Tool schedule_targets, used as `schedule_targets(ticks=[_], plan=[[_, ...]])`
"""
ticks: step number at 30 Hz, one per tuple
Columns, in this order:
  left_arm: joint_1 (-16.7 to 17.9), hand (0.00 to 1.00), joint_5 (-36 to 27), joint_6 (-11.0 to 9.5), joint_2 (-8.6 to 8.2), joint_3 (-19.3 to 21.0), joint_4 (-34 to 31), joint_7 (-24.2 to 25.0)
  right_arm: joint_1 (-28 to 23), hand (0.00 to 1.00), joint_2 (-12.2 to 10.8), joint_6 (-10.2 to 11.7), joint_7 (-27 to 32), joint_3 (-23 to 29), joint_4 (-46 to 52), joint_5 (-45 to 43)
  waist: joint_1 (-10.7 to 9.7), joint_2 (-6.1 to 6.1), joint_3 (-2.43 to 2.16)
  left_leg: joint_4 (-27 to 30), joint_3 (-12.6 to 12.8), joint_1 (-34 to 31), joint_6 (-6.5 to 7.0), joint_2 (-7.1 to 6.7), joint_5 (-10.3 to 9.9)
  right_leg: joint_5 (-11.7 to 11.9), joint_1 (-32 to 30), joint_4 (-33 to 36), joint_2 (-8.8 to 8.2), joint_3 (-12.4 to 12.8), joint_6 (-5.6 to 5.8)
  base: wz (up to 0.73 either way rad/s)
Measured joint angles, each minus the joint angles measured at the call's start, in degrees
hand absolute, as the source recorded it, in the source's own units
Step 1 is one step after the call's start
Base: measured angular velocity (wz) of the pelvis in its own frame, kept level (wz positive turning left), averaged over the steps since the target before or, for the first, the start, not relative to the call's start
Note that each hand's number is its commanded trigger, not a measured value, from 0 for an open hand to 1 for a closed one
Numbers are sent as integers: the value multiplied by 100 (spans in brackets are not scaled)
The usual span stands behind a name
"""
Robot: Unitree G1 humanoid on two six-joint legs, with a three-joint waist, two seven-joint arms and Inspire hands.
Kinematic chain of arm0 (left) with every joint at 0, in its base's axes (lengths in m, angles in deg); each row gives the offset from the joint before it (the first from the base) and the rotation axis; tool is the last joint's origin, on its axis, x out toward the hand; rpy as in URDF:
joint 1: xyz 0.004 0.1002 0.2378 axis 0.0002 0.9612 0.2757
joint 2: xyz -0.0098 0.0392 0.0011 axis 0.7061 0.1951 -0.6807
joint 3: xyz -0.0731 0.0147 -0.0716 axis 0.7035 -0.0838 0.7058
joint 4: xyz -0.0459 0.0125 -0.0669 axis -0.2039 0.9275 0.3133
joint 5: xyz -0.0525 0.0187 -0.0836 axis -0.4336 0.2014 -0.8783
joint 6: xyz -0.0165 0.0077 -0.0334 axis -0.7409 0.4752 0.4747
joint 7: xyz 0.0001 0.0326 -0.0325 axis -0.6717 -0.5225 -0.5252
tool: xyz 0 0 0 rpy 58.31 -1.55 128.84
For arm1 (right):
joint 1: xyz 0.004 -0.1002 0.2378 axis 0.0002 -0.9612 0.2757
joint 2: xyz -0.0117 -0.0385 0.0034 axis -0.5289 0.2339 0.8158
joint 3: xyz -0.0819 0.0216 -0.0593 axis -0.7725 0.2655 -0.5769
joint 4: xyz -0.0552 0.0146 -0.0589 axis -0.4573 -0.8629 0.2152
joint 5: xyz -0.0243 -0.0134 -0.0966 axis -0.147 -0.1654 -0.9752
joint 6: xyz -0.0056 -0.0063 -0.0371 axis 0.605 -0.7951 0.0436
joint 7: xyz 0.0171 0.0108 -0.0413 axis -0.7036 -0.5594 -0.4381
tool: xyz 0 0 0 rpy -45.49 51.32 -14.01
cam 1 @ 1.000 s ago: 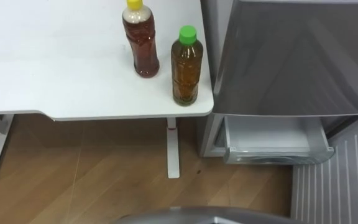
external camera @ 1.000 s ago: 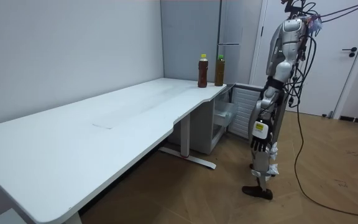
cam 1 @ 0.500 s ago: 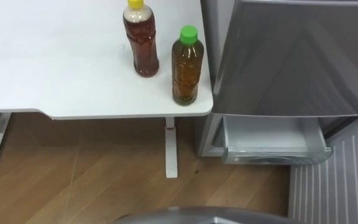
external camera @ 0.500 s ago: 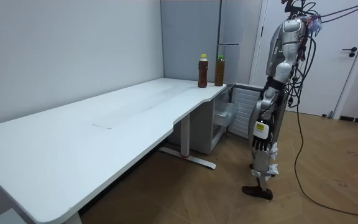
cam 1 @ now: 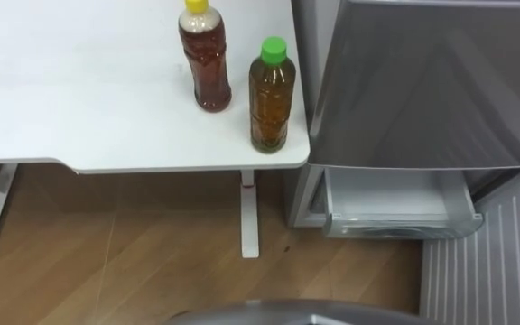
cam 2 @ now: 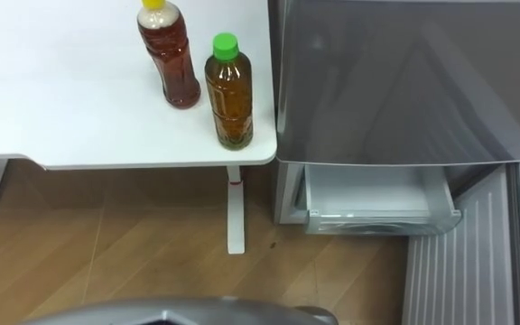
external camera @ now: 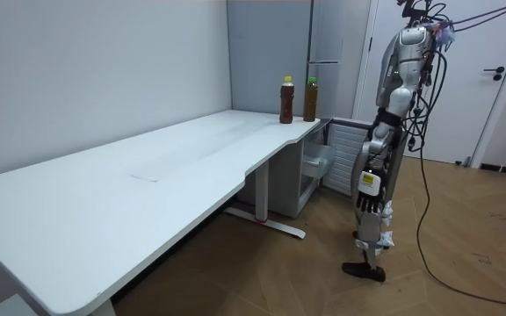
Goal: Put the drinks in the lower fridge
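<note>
The left hand (external camera: 369,204) is hanging low beside the robot's leg in the room view, touching nothing and holding nothing. It is too small there to tell how far open it is. The robot is standing upright on the wooden floor (cam 1: 152,262), facing the fridge (cam 1: 422,81), just off the corner of the white table (cam 1: 79,99).

Both drinks are standing upright on the table's corner nearest the fridge. The green-capped bottle (cam 1: 270,95) is sitting close to the table's front edge and is showing amber liquid up to its neck. The yellow-capped bottle (cam 1: 205,59) is standing just beside it, farther back and to the left, and is holding a darker reddish-brown drink. The two are near each other but not touching.

At the bottom of the fridge, a pale drawer (cam 1: 395,212) is sticking out, with a ribbed grey panel (cam 1: 486,262) lying to its right.
</note>
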Motion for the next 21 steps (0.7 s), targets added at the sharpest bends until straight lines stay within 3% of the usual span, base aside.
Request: schedule_targets(ticks=[14, 21], plan=[[22, 0, -163, 72, -25, 55, 10, -252, 19, 0, -1, -5, 104, 3, 18, 21, 19, -2, -3, 35, -24, -8, -1, 0, 0, -1, 26, 10, -1, -27, -2, 0], [169, 0, -1127, 130, -29, 641, 8, -538, -30, 0, 2, -8, 106, 221, -8, 98, 32, 10, -3, 96, -80, 6, -2, 4, -2, -8, 92, -3, -4, -97, -11, 4]])
